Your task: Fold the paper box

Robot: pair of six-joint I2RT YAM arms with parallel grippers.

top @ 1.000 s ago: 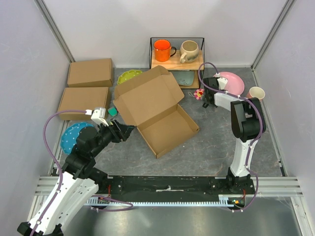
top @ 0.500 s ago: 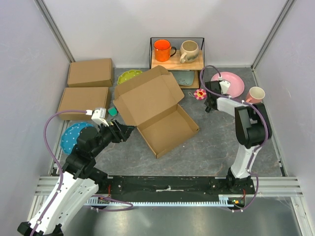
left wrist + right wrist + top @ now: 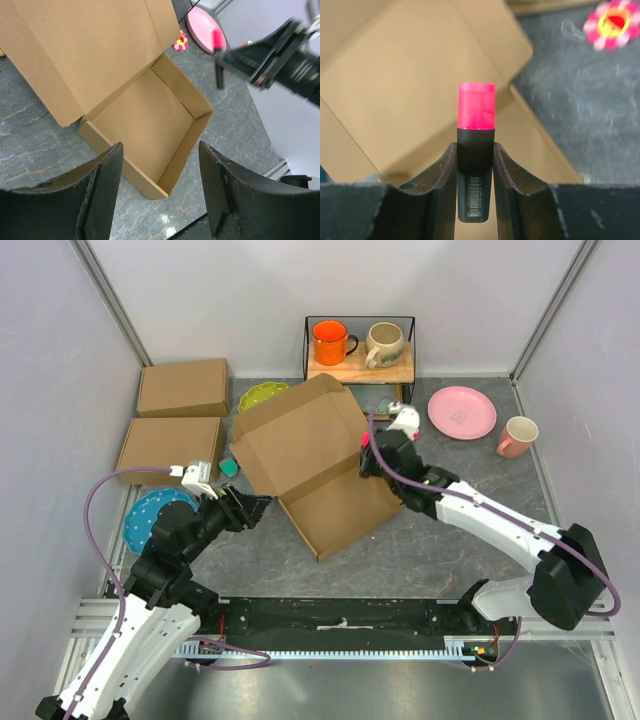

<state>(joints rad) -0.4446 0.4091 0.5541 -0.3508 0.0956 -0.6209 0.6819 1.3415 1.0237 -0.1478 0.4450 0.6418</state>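
Observation:
The paper box (image 3: pixel 335 508) is a brown cardboard mailer lying open mid-table, its lid (image 3: pixel 297 435) raised toward the back left. It also fills the left wrist view (image 3: pixel 145 125) and lies under the right wrist camera (image 3: pixel 405 90). My right gripper (image 3: pixel 372 456) hangs over the box's far right wall, shut on a black marker with a pink cap (image 3: pixel 476 112) that sticks out past the gripper (image 3: pixel 475 150). My left gripper (image 3: pixel 260 506) is open and holds nothing, hanging just left of the box's near left corner (image 3: pixel 160 192).
Two closed cardboard boxes (image 3: pixel 183 387) (image 3: pixel 170 445) sit at the back left, with a green plate (image 3: pixel 262 395), a teal object (image 3: pixel 229 467) and a blue plate (image 3: pixel 150 512) nearby. A rack holds an orange mug (image 3: pixel 331 342) and a beige mug (image 3: pixel 385 343). A pink plate (image 3: pixel 462 411), a pink cup (image 3: pixel 518 433) and a flower toy (image 3: pixel 612 22) lie to the right.
My right arm has swung from the back right beside the pink plate to above the box, and its jaws have closed on the marker. The left arm has barely moved.

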